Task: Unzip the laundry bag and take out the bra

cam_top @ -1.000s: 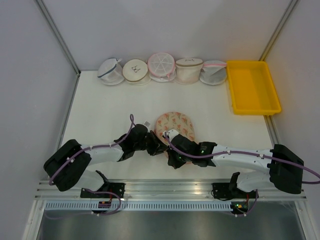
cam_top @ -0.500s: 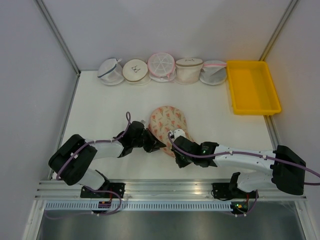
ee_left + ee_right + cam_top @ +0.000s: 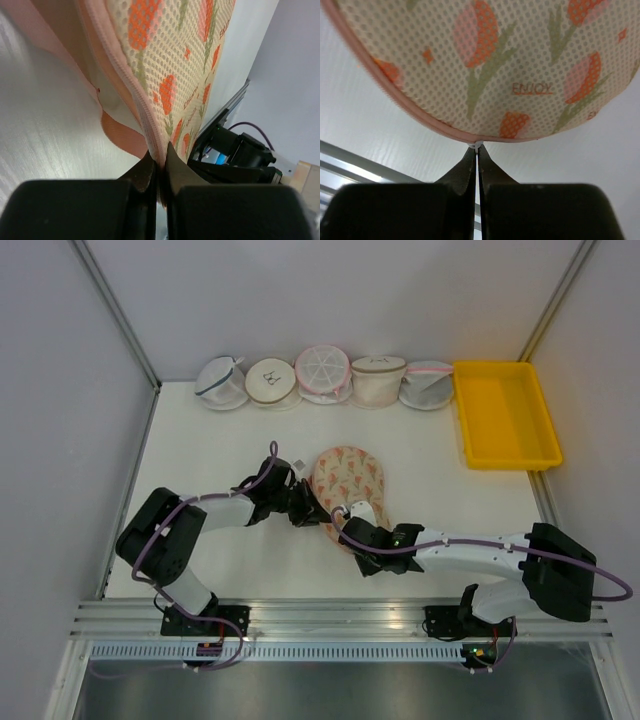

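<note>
The laundry bag point(image 3: 350, 480), cream mesh with orange-pink flowers and pink trim, lies mid-table. My left gripper point(image 3: 312, 513) is shut on the bag's pink trimmed edge point(image 3: 150, 131) at its near-left side, beside a pink loop point(image 3: 120, 137). My right gripper point(image 3: 350, 530) is shut on the small white zipper pull point(image 3: 478, 145) at the bag's near edge point(image 3: 445, 131). The bag point(image 3: 485, 65) fills the upper right wrist view. The bra is hidden.
Several round mesh bags point(image 3: 325, 375) stand in a row at the back of the table. A yellow tray point(image 3: 505, 415) sits at the back right. The right arm's wrist point(image 3: 235, 152) shows close behind the bag in the left wrist view.
The bag has shifted and turned as both grippers moved; my left gripper moved farther from the bases, and my right gripper slid right along the bag's near edge.
</note>
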`<state>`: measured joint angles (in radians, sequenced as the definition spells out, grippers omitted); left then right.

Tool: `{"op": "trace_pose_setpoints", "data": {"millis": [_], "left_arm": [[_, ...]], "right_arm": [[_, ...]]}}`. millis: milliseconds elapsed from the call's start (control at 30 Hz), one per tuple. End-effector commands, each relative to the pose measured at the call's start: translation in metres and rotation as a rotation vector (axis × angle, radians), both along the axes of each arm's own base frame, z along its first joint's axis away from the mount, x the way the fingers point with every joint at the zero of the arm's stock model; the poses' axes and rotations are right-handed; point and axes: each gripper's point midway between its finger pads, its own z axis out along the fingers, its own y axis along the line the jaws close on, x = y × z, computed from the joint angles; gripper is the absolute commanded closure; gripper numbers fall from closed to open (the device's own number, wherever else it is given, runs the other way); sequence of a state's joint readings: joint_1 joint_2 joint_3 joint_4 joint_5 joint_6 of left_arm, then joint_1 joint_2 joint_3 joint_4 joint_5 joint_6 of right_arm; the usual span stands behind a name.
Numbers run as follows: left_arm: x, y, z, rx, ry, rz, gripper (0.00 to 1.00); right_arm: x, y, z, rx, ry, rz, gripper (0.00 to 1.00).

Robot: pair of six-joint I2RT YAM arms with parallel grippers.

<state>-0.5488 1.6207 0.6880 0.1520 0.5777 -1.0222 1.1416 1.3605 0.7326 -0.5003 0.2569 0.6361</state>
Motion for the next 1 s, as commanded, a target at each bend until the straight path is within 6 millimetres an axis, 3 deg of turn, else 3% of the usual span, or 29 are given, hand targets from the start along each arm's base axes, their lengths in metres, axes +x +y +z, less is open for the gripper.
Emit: {"op": "trace_pose_setpoints", "data": {"millis": [0,300,600,967], "left_arm": [[-0.006,0.0,0.006,-0.009,-0.072,-0.167,0.98],[-0.017,0.024,-0.004,0.091,-0.077,-0.246,0.98],[-0.033,0.027,-0.002,0.046,-0.07,-0.33,0.98],[-0.04,0.03,0.001,0.021,-0.08,-0.387,0.98]], "right_arm": [[0.01,-0.015,0.0,-0.106,-0.032,-0.074,1.0],[0.028,-0.044,-0.003,-0.274,-0.119,-0.208,1.0],[0.043,-0.055,-0.019,-0.376,-0.142,-0.252,1.0],[0.076,-0.068,-0.013,-0.482,-0.23,-0.323,1.0]]}}
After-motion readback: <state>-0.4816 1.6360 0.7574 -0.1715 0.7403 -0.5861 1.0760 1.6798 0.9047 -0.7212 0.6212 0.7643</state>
